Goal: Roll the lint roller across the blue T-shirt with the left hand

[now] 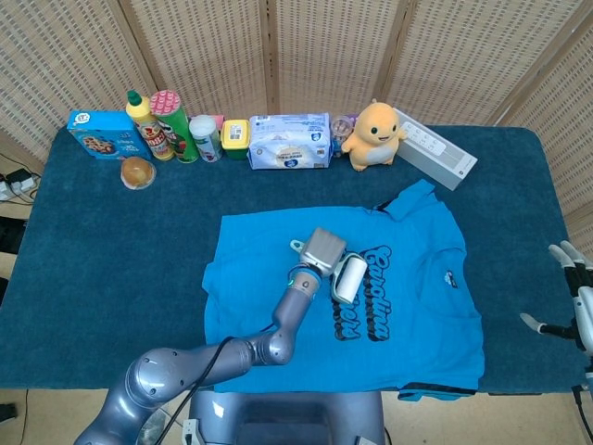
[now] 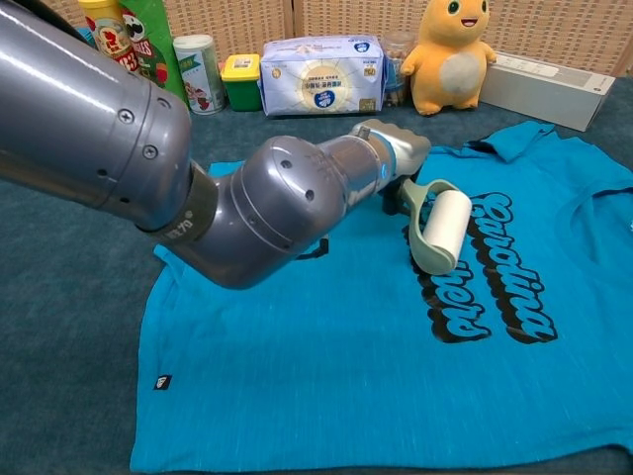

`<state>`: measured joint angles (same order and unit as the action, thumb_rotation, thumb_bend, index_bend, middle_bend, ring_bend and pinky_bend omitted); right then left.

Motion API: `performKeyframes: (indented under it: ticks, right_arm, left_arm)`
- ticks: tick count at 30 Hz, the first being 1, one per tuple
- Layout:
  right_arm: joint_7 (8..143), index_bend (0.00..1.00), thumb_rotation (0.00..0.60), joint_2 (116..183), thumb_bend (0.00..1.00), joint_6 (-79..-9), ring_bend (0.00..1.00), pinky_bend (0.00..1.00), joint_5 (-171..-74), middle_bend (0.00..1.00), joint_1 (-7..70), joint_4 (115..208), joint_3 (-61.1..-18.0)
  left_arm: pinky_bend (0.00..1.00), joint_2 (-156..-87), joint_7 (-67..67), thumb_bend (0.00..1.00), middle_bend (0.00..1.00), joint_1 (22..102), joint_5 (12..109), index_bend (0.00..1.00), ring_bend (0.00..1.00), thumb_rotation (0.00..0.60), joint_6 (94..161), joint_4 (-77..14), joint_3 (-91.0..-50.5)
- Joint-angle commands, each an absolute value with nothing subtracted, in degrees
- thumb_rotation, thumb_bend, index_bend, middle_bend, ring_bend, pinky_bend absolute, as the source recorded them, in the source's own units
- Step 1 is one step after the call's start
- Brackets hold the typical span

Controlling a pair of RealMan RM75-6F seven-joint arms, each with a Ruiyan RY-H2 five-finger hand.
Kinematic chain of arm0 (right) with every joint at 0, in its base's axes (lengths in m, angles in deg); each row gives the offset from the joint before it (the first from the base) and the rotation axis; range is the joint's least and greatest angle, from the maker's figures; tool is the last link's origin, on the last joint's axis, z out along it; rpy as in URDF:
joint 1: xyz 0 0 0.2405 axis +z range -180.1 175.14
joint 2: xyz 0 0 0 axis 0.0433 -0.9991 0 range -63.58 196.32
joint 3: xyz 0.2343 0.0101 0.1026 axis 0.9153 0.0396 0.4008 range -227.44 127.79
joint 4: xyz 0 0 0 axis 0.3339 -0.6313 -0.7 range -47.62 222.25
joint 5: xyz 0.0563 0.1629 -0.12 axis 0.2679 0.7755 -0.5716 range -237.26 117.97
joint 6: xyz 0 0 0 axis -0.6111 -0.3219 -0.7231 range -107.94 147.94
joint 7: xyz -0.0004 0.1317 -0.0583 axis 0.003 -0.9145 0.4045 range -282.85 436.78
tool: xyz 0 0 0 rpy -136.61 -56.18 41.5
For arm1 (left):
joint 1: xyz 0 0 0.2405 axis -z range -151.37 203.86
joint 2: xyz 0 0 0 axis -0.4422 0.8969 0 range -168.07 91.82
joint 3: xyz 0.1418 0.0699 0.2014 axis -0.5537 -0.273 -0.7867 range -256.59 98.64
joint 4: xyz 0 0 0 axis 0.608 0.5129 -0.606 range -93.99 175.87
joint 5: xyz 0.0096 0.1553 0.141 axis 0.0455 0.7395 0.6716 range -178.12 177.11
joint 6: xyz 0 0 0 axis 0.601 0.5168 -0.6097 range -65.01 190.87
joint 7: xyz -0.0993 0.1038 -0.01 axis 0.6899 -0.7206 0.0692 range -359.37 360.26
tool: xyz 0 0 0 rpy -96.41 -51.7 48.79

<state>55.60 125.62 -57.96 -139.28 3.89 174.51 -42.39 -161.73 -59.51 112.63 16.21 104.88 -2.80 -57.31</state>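
Gripping the one lint roller (image 1: 347, 278) by its handle, the left hand (image 1: 321, 252) has its fingers hidden under the wrist in both views; the white roll lies on the black lettering near the middle of the single blue T-shirt (image 1: 259, 269). At the counter's (image 1: 111, 260) three o'clock edge, the right hand (image 1: 574, 301) is cut off, fingers apart and holding nothing.

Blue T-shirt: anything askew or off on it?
Slightly. The blue T-shirt lies flat, but its upper sleeve is folded and the lower sleeve hangs over the table edge. The left hand holds the white lint roller on the print; nothing spilled.
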Motion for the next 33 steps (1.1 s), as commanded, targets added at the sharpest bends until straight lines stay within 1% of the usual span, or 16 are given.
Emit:
performKeyframes:
  ticks: [1, 6, 14, 24, 33]
  right_arm:
    - [55.6, 0.02, 0.600, 125.6, 0.00, -58.0, 0.00, 0.00, -139.3, 0.00, 3.9, 174.5, -42.4]
    - [55.8, 0.02, 0.600, 125.6, 0.00, -58.1, 0.00, 0.00, -139.4, 0.00, 3.9, 174.6, -42.4]
    - [56.5, 0.02, 0.600, 125.8, 0.00, -58.0, 0.00, 0.00, -139.6, 0.00, 4.0, 174.8, -42.6]
    - [57.0, 0.02, 0.600, 125.9, 0.00, -58.0, 0.00, 0.00, -139.7, 0.00, 4.0, 175.1, -42.7]
    - [57.5, 0.02, 0.600, 126.0, 0.00, -57.9, 0.00, 0.00, -139.8, 0.00, 4.1, 175.3, -42.9]
  left_arm:
    - [1.00, -160.7, -60.9, 0.90, 0.92, 111.4, 14.8, 1.00, 0.91, 0.600, 105.6, -3.9, -57.8]
    - [1.00, -159.1, -62.5, 0.90, 0.92, 109.7, 13.6, 1.00, 0.91, 0.600, 107.0, -6.1, -58.5]
    - [1.00, -152.8, -64.7, 0.90, 0.92, 105.0, 12.1, 1.00, 0.91, 0.600, 111.8, -13.9, -60.5]
    - [1.00, -148.6, -67.3, 0.90, 0.92, 102.4, 9.0, 1.00, 0.91, 0.600, 114.2, -19.0, -61.8]
    - [1.00, -141.8, -67.4, 0.90, 0.92, 97.7, 7.3, 1.00, 0.91, 0.600, 116.8, -25.1, -64.3]
